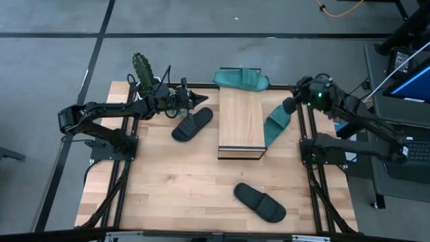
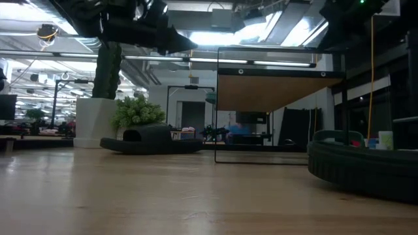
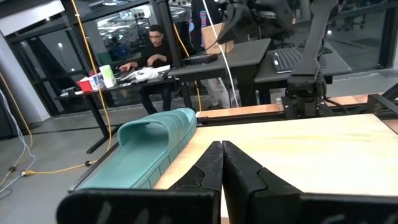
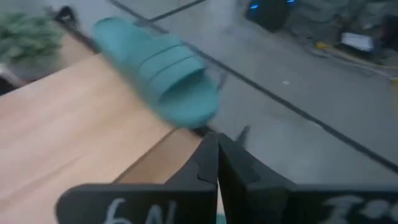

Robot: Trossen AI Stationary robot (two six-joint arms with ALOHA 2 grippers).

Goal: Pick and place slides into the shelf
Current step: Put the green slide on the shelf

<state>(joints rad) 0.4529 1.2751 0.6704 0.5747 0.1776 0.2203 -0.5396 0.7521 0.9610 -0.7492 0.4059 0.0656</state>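
While the high view is laying out the whole table, only there are all four slides showing at once: one teal slide [image 1: 242, 78] is lying across the far edge of the shelf [image 1: 242, 121], overhanging the tabletop [image 1: 175, 181] at upper centre; the second teal slide [image 1: 275, 124] is leaning against the shelf's right side; one black slide [image 1: 192, 124] is sitting just left of the shelf; the other black slide [image 1: 260, 202] is lying alone at lower centre, well apart from everything.

The left gripper [image 1: 199, 100] is hovering at upper left of centre, above the black slide's far end, and the left wrist view is showing its fingers [image 3: 208, 171] pressed together, holding nothing, with the teal slide [image 3: 149, 146] and the shelf's plank [image 3: 298, 149] ahead. The right gripper [image 1: 289, 105] is hanging at upper right, beside the leaning teal slide; its wrist view is showing its fingers [image 4: 208, 162] pressed together too, empty, pointing at the teal slide [image 4: 163, 71] on the plank's far edge.

From the low view, the shelf [image 2: 277, 88] is revealing open space under its plank, framed by thin black legs, something the overhead picture is hiding. A black slide [image 2: 151, 140] is resting at left centre, another slide [image 2: 362, 163] is looming dark at right.

Open tabletop is stretching across the lower left of the high view.
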